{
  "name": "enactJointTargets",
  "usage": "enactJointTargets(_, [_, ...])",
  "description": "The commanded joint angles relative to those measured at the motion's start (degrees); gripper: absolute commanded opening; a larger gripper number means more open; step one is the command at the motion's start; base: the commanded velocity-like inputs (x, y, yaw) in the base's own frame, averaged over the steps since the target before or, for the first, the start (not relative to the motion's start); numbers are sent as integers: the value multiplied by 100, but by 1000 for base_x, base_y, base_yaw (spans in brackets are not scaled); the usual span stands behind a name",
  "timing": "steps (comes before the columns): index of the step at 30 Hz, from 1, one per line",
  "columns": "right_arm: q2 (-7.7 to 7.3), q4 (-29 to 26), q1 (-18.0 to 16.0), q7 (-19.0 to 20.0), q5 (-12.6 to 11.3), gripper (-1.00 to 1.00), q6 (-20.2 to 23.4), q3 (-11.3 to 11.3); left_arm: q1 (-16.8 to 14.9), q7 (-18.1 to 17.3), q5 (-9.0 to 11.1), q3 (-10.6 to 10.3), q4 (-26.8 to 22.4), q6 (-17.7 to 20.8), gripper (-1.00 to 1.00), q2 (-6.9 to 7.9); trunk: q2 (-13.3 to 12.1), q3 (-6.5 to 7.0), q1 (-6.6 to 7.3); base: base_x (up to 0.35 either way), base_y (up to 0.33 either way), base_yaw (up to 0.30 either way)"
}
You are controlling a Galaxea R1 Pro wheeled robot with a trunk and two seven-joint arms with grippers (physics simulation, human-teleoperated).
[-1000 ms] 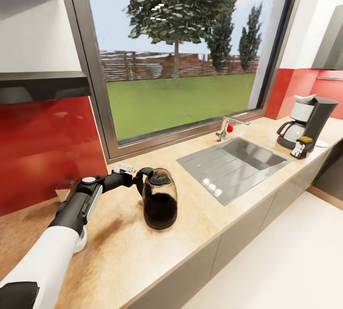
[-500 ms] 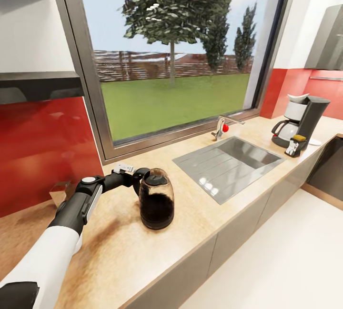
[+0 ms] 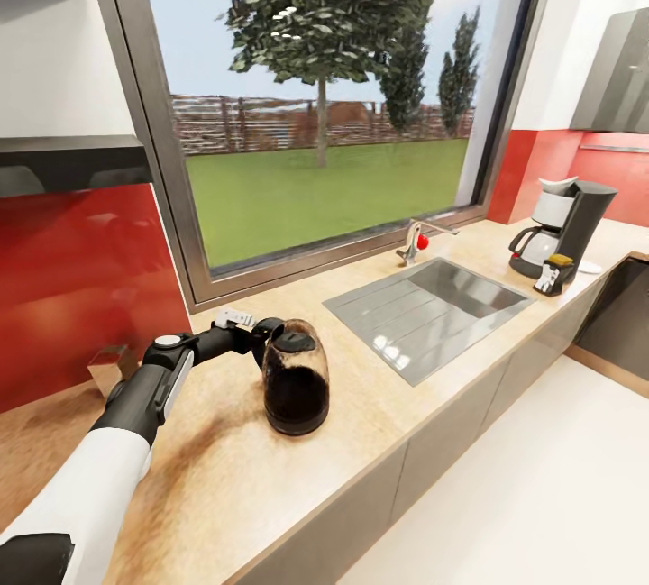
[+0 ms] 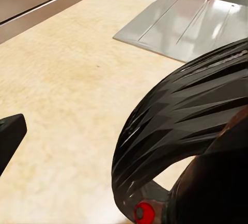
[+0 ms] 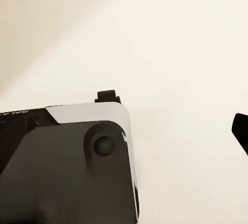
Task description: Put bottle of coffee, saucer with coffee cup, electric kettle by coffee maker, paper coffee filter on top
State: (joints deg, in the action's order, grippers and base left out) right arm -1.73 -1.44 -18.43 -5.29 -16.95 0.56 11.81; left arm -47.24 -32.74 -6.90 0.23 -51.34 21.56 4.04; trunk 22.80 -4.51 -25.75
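Observation:
The electric kettle [image 3: 296, 378], clear glass with dark liquid, stands on the kitchen countertop [image 3: 379, 405] left of the sink. My left gripper [image 3: 255, 338] is at its black loop handle [image 4: 175, 125]. One fingertip [image 4: 10, 136] stands well apart from the handle, so the jaws are open around it. Far right on the counter stands the coffee maker [image 3: 584, 223], with the white paper coffee filter [image 3: 555, 186] on top. The bottle of coffee [image 3: 557, 272] is in front of it and the saucer [image 3: 590, 268] beside it. The kitchen shelf [image 3: 72, 161] hangs at the left. One right gripper fingertip [image 5: 241, 131] shows over pale floor.
A steel sink [image 3: 424, 306] with a tap [image 3: 415, 241] lies between the kettle and the coffee maker, under a large window. A small shiny metal object [image 3: 108, 367] sits by the red backsplash. Part of my own dark body [image 5: 62, 172] is in the right wrist view.
The camera has swung a little, shifting the whole picture left. The kettle has turned slightly, so its handle loop now hides more behind the body. My left arm holds its place.

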Motion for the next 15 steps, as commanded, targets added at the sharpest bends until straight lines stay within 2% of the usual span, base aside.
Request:
enactJointTargets(1, [-1,-6,-3,-17,-54,100,6,49,-4,-34,-39,-2,-8,24,100,0,12,-13,-4,0,0,-3])
enactJointTargets(9, [-1,-6,-2,-17,-54,100,7,49,-4,-31,-40,5,-8,24,100,0,12,-13,-4,0,0,0])
enactJointTargets(15, [0,-6,-2,-17,-54,100,6,49,0,-31,-39,12,-9,24,100,0,12,-13,-4,62,0,0])
